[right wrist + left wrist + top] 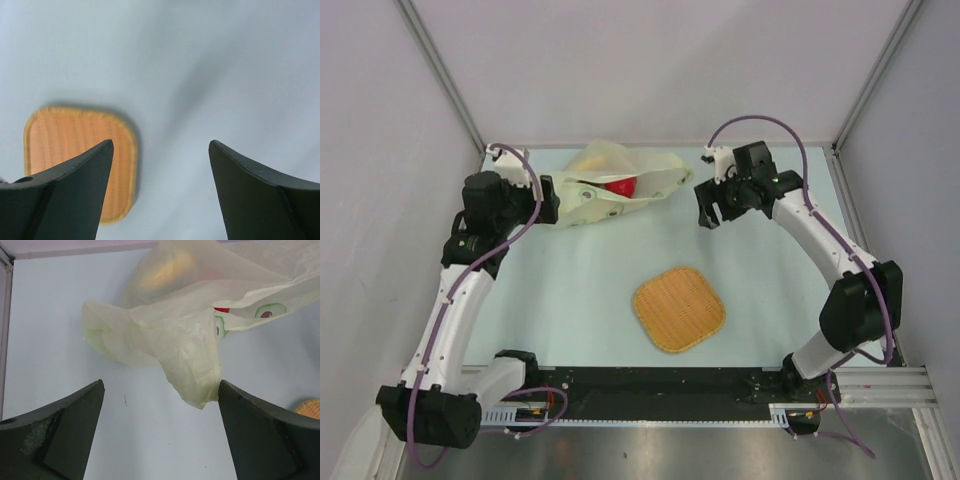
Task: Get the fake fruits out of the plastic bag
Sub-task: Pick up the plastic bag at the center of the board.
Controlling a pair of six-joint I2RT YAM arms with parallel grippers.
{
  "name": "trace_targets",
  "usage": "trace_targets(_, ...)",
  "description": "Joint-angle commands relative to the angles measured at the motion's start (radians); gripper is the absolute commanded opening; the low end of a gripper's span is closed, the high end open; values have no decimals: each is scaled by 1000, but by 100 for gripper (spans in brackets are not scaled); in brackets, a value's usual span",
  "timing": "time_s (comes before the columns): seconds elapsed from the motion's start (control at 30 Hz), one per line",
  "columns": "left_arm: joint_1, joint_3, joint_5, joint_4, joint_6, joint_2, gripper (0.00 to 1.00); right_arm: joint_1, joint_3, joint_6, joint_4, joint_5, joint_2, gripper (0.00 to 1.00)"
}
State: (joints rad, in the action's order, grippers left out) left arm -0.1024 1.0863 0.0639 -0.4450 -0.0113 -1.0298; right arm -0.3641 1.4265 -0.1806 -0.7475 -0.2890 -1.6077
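The pale yellowish plastic bag (620, 180) lies crumpled at the back of the table. A red fruit (620, 187) shows through its opening. In the left wrist view the bag (185, 325) fills the top, with a yellow fruit (167, 271) showing faintly through the plastic and a bit of red (222, 310) at the opening. My left gripper (548, 203) is open at the bag's left end; a hanging fold touches its right finger (260, 430). My right gripper (712, 208) is open and empty, just right of the bag, above the table.
A round-cornered orange woven mat (679, 308) lies at the middle front of the table; it also shows in the right wrist view (80, 145) and at the left wrist view's right edge (309, 407). Grey walls enclose the table on three sides.
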Motion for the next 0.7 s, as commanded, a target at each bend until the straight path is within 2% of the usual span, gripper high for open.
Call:
trace_targets(0.0, 33, -3, 50, -3, -76, -10, 99, -29, 55, -23, 247, 108, -6, 83)
trace_targets(0.23, 40, 1, 109, 2, -137, -58, 99, -44, 235, -19, 356, 106, -213, 84)
trace_targets(0.33, 40, 6, 102, 6, -147, -88, 94, -58, 323, -2, 433, 171, -326, 83)
trace_targets(0.37, 40, 9, 99, 11, -144, -99, 91, -58, 416, 4, 442, 178, -363, 81)
trace_targets(0.43, 40, 35, 109, 38, -139, -156, 67, -44, 539, 7, 450, 165, -473, 61)
trace_targets(0.47, 40, 55, 149, 54, -135, -180, 30, -38, 674, 13, 451, 165, -512, 52)
trace_targets(0.5, 40, 79, 186, 74, -130, -218, 4, -18, 760, 18, 451, 163, -588, 33)
trace_targets(0.53, 35, 152, 215, 107, -125, -296, 1, -7, 837, 36, 462, 159, -622, 23)
trace_targets(0.57, 30, 206, 238, 120, -122, -350, 0, 10, 999, 50, 473, 165, -655, 13)
trace_targets(0.6, 26, 266, 249, 138, -119, -401, 0, 23, 1078, 70, 484, 177, -696, 0)
trace_targets(0.67, 12, 501, 287, 144, -101, -568, 0, 76, 1214, 131, 529, 200, -787, 0)
